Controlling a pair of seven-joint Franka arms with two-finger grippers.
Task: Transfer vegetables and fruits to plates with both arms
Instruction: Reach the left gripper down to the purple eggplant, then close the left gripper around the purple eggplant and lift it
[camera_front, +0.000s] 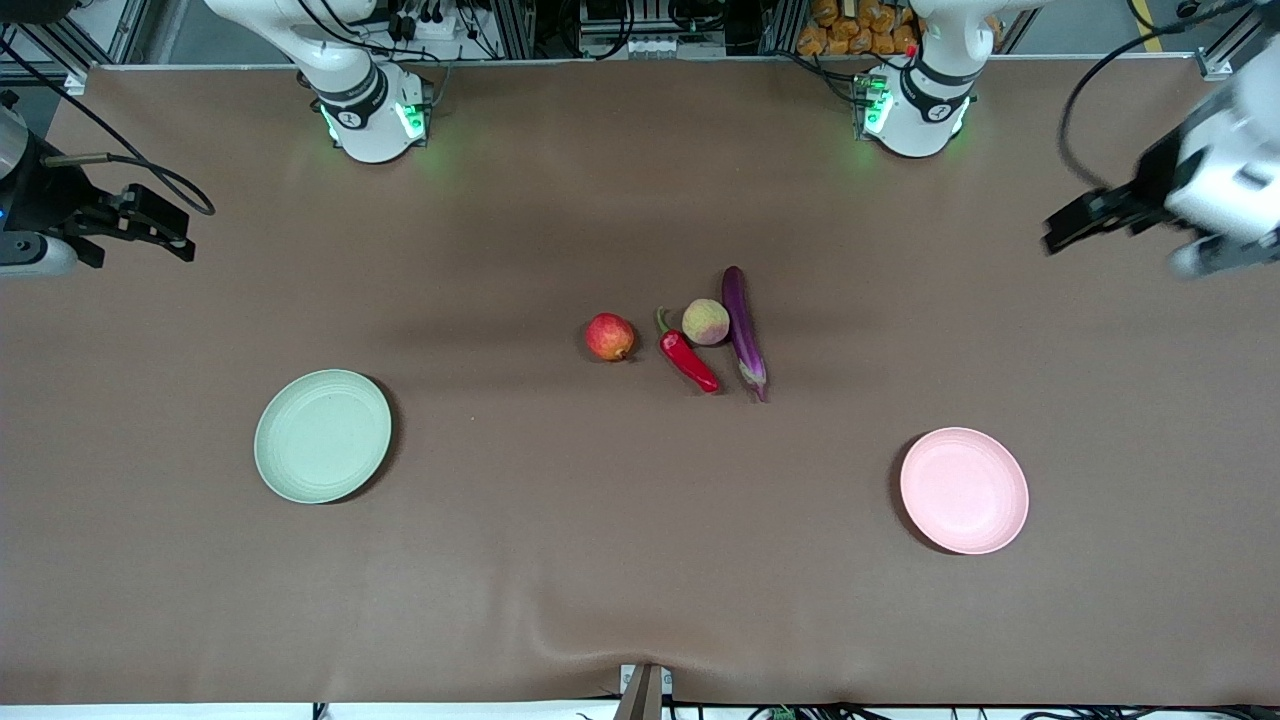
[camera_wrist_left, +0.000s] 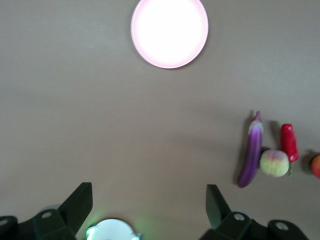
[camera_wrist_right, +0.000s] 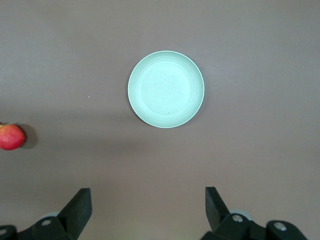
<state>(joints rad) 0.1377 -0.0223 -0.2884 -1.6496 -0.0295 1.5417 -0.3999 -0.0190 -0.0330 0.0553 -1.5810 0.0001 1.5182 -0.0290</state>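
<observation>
Four items cluster at mid-table: apple (camera_front: 610, 337) toward the right arm's end, then chili pepper (camera_front: 687, 358), peach (camera_front: 706, 322) touching the eggplant (camera_front: 745, 333). The green plate (camera_front: 322, 435) lies toward the right arm's end and the pink plate (camera_front: 964, 490) toward the left arm's, both empty and nearer the camera, evidently so each arm serves its own plate. The left gripper (camera_wrist_left: 150, 207) and right gripper (camera_wrist_right: 148, 207) hang high over their table ends, fingers spread wide and holding nothing, seemingly clear of the produce until a reach begins.
</observation>
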